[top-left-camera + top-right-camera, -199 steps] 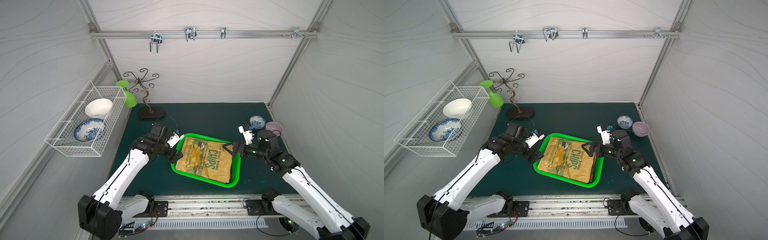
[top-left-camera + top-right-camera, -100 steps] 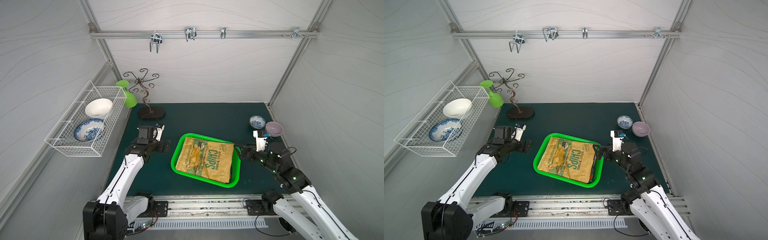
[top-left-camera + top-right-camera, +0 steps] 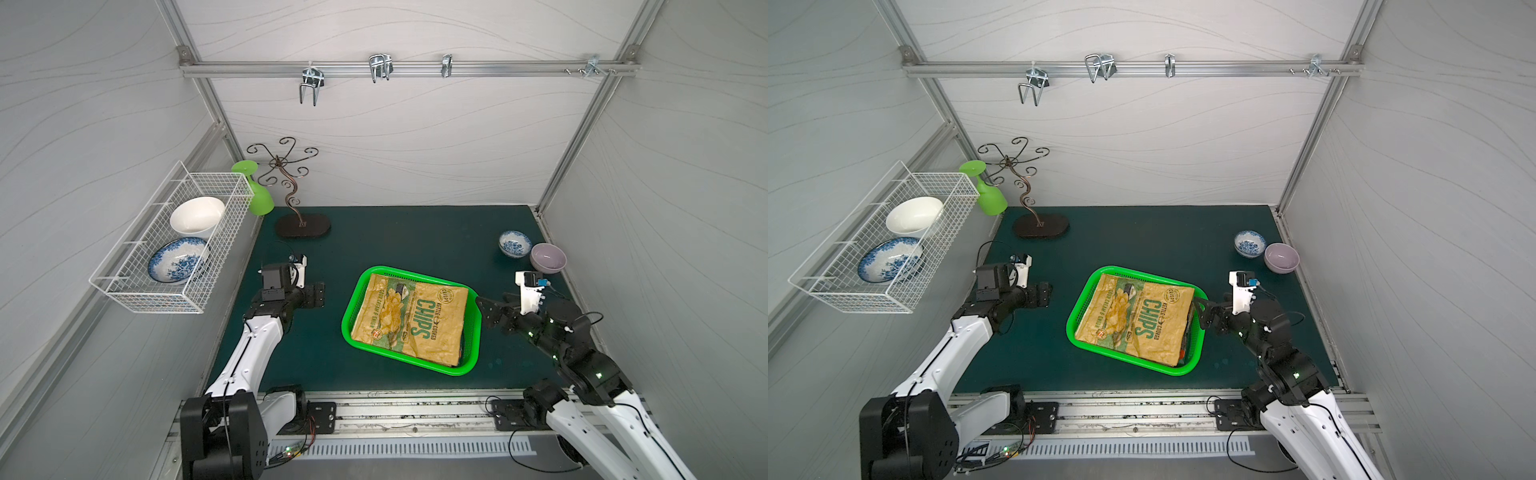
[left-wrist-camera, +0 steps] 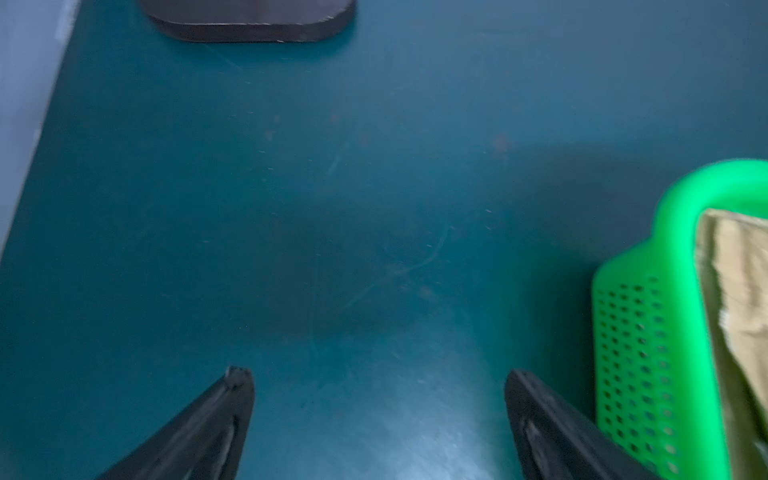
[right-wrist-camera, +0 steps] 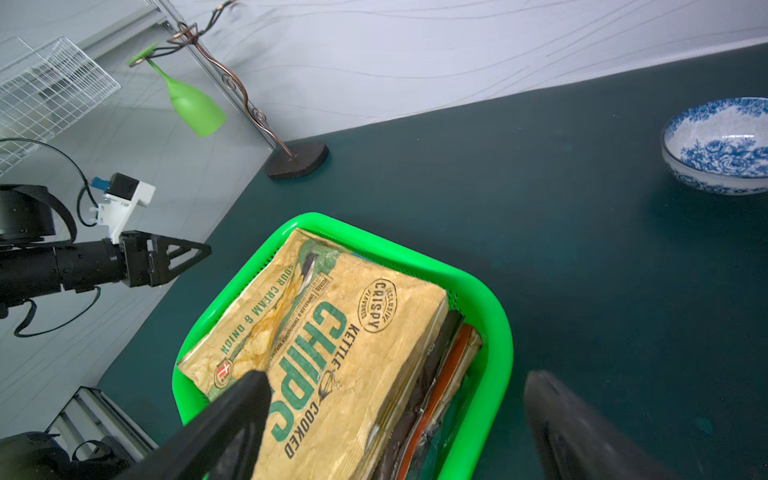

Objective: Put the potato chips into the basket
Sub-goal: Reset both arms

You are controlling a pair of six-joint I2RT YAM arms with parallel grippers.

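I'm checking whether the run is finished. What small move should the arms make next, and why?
Probably draw both arms back to rest: the tan CHIPS bag tops a stack inside the green basket, no bag lies on the mat, and the left gripper and right gripper are open, empty.

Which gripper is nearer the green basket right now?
Right. The right gripper hangs just beside one rim of the basket; the left gripper stands apart across bare mat on the opposite side.
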